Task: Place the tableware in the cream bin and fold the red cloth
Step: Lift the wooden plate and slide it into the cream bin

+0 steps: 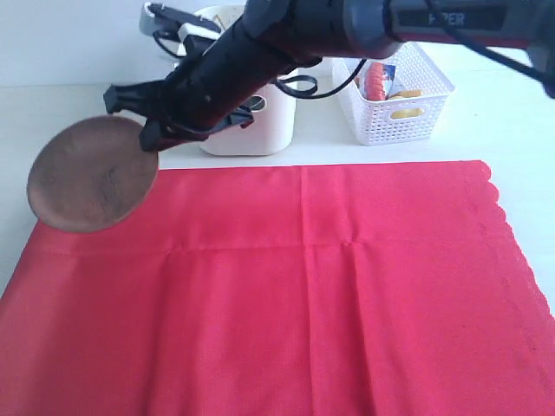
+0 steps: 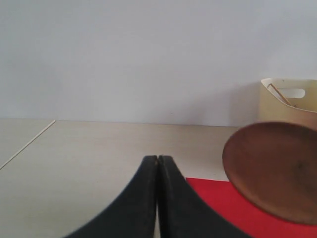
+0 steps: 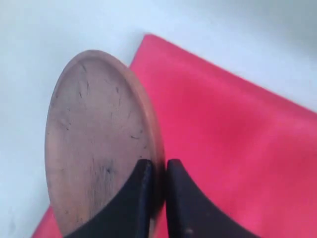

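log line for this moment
right gripper: shut on wooden plate rim | wooden plate: tilted over red cloth corner | left gripper: shut, empty | cream bin: behind cloth | cloth: spread, unfolded

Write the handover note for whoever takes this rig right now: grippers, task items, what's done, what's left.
Left gripper: shut, holding nothing.
Right gripper: reaching across, shut on the rim of the wooden plate, which is tilted at the far left corner of the red cloth.
Cream bin: behind the cloth. A thin stick leans inside; the rest of its contents are hidden.
Done: no other tableware shows on the cloth.
Left: put the plate in the bin, then fold the cloth, which lies spread flat.
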### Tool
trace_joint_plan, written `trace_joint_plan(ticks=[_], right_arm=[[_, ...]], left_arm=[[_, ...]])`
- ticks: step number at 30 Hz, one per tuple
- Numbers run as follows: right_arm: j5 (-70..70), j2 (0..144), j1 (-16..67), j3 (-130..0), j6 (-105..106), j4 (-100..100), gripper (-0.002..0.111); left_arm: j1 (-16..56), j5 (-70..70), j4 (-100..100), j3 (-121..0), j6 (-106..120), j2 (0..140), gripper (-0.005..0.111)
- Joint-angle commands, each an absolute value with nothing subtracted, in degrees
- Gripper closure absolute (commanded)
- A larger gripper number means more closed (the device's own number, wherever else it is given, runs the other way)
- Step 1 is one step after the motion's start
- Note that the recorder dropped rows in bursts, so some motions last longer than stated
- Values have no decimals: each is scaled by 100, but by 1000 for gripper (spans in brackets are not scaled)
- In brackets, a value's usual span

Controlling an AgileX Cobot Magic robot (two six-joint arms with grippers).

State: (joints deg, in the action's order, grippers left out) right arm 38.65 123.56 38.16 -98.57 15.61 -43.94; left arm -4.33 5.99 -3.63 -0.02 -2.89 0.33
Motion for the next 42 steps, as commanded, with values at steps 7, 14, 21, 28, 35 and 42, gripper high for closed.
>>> trace_joint_plan(ticks=[7,14,21,28,35,42], right_arm=[[3364,11874,2797,-9923,2096,-5426,108],[2594,11884,2208,-9923,2096,-5652,108],[1473,11884,2092,-9923,2096,-5684,108],[1233,12020,2092,-9923,2096,-5672,108],[1233,12296,2092,-9923,2096,-5672,108],[1274,12393,2103,-9923,1988,-5672,102]], left_arm=[[-388,589,-368,0,-273,0,104],[-388,589,-368,0,-273,0,104],[-388,589,-368,0,-273,0,104],[-388,589,-368,0,-273,0,104],[-388,589,-368,0,-273,0,104],[-388,589,-368,0,-273,0,104]])
